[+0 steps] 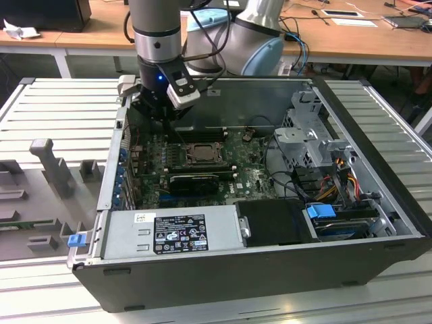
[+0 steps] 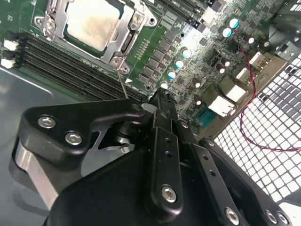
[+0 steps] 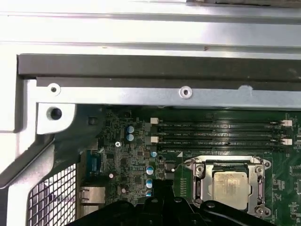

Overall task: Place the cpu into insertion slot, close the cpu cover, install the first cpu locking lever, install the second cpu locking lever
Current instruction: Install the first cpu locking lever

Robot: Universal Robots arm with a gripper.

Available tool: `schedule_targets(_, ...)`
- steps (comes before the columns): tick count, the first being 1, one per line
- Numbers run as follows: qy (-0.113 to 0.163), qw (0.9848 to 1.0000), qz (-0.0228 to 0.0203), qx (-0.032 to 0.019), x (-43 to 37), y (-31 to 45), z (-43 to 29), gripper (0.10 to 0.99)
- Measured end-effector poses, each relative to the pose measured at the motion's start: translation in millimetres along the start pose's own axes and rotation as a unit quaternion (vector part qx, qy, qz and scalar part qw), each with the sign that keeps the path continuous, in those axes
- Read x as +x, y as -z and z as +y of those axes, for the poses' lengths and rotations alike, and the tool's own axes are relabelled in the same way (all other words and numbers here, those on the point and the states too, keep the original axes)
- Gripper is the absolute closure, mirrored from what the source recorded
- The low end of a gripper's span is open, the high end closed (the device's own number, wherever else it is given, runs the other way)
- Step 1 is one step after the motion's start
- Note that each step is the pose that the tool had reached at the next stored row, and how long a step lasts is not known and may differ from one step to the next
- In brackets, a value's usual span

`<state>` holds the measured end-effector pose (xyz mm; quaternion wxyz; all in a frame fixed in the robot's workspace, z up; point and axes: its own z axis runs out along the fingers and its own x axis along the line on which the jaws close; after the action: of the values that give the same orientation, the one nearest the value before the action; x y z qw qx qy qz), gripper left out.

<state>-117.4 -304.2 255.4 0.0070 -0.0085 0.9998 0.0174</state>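
The cpu [image 2: 91, 23] sits seated under the lowered cpu cover [image 2: 126, 41]. The fingers [image 2: 161, 141] are pinched together, apart from it. Exterior view: cpu at 4 o'clock from the gripper [image 1: 162, 115].

1. You will find a black label [image 1: 181, 234] on the power supply [image 1: 128, 236], at about seven o'clock in the exterior view; its print cannot be read.
2. A small white sticker [image 1: 144, 218] at the label's ten o'clock is equally unreadable.
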Motion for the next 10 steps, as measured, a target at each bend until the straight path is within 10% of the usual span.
schedule_targets(10,0.006,1.0,0.0002,-0.0006,0.2,-1.1,11.6,0.98)
